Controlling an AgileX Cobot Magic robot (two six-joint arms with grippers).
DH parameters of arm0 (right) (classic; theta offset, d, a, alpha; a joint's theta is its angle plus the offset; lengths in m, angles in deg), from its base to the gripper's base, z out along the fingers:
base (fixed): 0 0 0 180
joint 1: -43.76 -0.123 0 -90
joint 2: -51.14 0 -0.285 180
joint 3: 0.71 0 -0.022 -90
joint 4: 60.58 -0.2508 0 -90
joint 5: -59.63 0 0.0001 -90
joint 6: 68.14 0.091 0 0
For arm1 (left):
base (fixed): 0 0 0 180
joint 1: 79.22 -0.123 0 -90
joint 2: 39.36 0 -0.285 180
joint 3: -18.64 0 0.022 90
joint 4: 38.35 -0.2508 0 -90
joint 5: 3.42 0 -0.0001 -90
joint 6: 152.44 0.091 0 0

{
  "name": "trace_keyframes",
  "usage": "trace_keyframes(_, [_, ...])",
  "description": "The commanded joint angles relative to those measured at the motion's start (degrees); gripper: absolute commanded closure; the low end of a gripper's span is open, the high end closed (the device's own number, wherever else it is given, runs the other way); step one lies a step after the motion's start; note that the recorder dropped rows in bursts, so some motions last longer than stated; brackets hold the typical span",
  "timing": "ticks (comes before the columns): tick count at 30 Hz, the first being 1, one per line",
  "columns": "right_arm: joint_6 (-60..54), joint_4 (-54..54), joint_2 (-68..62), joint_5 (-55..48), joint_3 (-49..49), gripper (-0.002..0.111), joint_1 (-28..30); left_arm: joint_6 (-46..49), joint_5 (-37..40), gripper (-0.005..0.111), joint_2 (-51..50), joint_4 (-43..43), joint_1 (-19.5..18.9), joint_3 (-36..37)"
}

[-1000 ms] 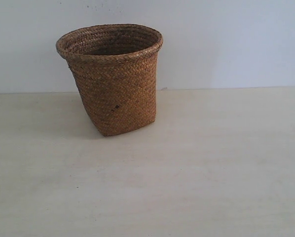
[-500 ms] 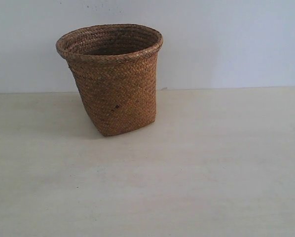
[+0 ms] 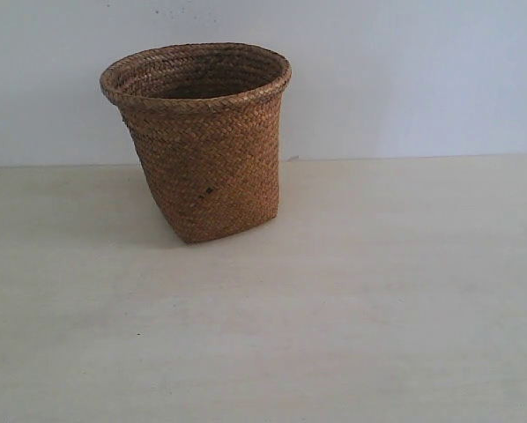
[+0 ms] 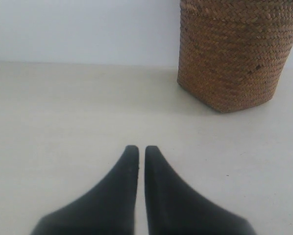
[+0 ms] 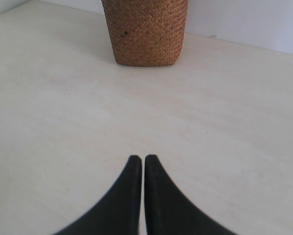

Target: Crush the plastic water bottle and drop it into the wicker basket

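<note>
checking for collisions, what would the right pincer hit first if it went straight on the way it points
Likely the wicker basket, standing almost dead ahead; only table lies between.

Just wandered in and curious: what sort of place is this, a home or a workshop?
Probably a lab test bench. A wicker basket stands on a pale table before a blank white wall, and the left gripper and right gripper, both black and shut, point across it.

One wicker basket (image 3: 202, 145), one table (image 3: 378, 308), one left hand (image 4: 141, 149), one right hand (image 5: 142, 159).
</note>
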State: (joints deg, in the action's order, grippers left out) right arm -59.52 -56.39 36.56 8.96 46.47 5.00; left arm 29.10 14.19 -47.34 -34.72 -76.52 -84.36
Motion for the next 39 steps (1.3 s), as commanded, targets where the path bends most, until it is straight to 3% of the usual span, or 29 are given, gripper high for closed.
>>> trace_keyframes(1, [0.1,0.2,0.4,0.4,0.2,0.108,-0.1,-0.6,0.0,0.103,0.2,-0.2,-0.2,0.2])
trace_keyframes(15, [0.1,0.2,0.4,2.8,0.1,0.108,-0.1,-0.6,0.0,0.103,0.2,-0.2,-0.2,0.2])
trace_keyframes(23, [-6.2,2.7,0.4,32.8,2.5,0.108,1.7,-0.6,0.0,0.103,0.2,-0.2,-0.2,0.2])
trace_keyframes(26, [-9.5,3.2,0.4,37.5,7.1,0.108,7.1,-0.6,0.0,0.103,0.2,-0.2,-0.2,0.2])
trace_keyframes(29, [-10.7,3.2,0.4,45.8,16.9,0.108,19.8,-0.6,0.0,0.103,0.2,-0.2,-0.2,0.2])
trace_keyframes(33, [-10.4,2.0,0.4,48.0,25.1,0.108,33.5,-0.6,0.0,0.103,0.2,-0.2,-0.2,0.2])
trace_keyframes(36, [-10.3,-0.5,0.4,49.5,30.0,0.108,37.5,-0.6,0.0,0.103,0.2,-0.2,-0.2,0.2])
trace_keyframes(39, [-10.0,-1.7,0.4,48.8,30.0,0.108,37.6,-0.6,0.0,0.103,0.2,-0.2,-0.2,0.2])
